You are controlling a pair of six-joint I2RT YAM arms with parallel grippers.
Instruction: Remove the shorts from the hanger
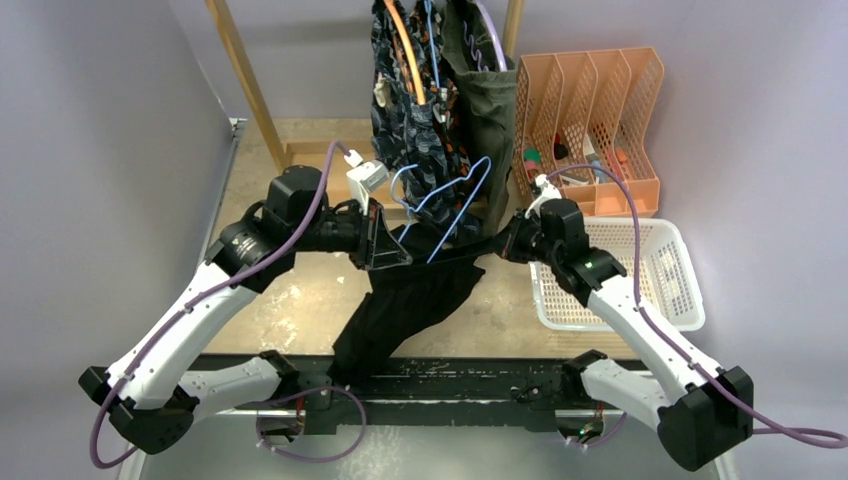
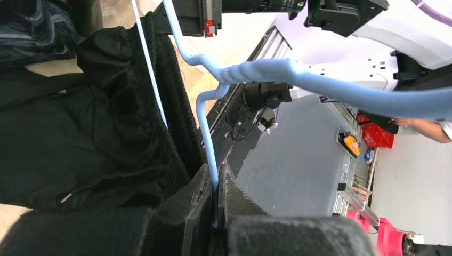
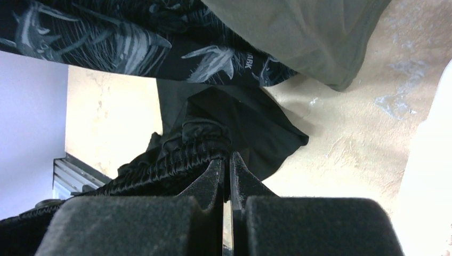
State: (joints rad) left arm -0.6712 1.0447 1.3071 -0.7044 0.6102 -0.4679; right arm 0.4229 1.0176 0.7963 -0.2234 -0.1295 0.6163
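Note:
The plain black shorts (image 1: 405,300) hang from a light blue wire hanger (image 1: 455,195) at mid-table, their legs drooping toward the near edge. My left gripper (image 1: 392,243) is shut on the hanger wire (image 2: 210,154), which is pinched between the pads with the black waistband (image 2: 160,106) just beside them. My right gripper (image 1: 503,245) is shut on the elastic waistband (image 3: 181,160) of the black shorts, pulling it taut to the right. Dark wavy-patterned shorts (image 1: 405,115) and olive green shorts (image 1: 487,100) hang on the rack behind.
A wooden rack (image 1: 245,75) stands at the back with an orange hanger (image 1: 405,45) on it. An orange file organiser (image 1: 590,110) and a white basket (image 1: 650,270) sit at the right. A black rail (image 1: 450,385) runs along the near edge.

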